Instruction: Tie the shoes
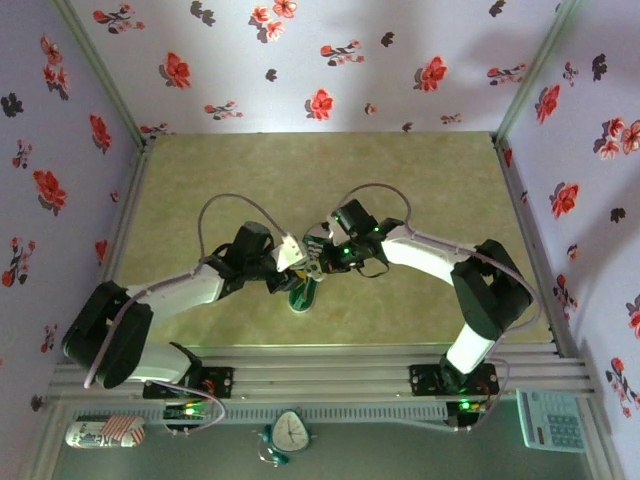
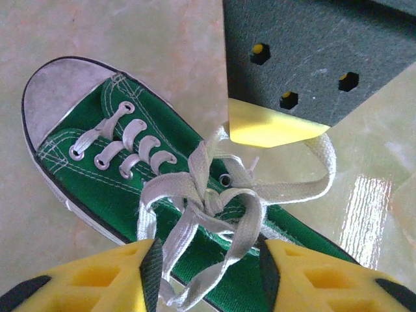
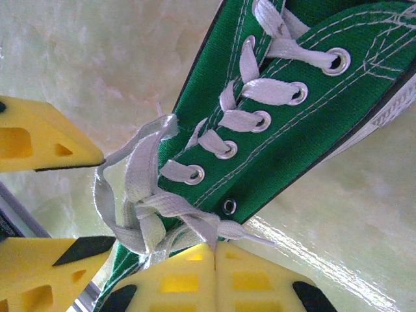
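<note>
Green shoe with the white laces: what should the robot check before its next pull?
1. The right gripper is shut on a strand of the flat white laces: ok.
2. Lace strands lie between the open fingers of the left gripper: ok.
3. The left gripper is clamped on those strands: not ok, jaws apart.
4. The small dark green canvas sneaker rests on the beige table: ok.
5. Bow finished: not ok, just a loose tangle over the tongue.
6. The sneaker will stay put when pulled: cannot tell.
</note>
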Available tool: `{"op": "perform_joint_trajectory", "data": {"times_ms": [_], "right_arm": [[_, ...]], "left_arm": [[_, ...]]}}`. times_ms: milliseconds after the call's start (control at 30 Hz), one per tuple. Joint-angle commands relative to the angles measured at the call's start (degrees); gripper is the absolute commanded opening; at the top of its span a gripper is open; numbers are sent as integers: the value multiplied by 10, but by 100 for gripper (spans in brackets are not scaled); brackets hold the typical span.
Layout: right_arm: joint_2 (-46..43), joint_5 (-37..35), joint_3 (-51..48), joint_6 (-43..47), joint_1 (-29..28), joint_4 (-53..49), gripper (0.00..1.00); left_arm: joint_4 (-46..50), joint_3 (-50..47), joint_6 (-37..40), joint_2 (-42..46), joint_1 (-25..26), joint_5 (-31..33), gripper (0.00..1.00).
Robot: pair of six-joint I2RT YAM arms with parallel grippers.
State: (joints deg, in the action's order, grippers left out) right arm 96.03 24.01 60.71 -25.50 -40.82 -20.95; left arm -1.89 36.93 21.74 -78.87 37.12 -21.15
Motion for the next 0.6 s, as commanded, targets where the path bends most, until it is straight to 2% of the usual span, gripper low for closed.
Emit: {"op": "perform_joint_trajectory", "data": {"times_ms": [0,67,200,433,567], "right_arm": [[3,-3,12,5,-3,-5,0],[3,-3,13,5,-3,-4,0],[2,-7,11,4,-3,-3,0],[-17,-26,-2,-6,-1,9,0],[-18,-26,-4,-10,0,12,0]], "left_arm": [[15,17,10,-7,-2,-11,40],[16,17,10,-4,-2,-10,31],[15,15,5,5,-3,-9,0],[4,0,-33,41,-21,0,0],[2,-13,-38,63,-31,-20,0]]}}
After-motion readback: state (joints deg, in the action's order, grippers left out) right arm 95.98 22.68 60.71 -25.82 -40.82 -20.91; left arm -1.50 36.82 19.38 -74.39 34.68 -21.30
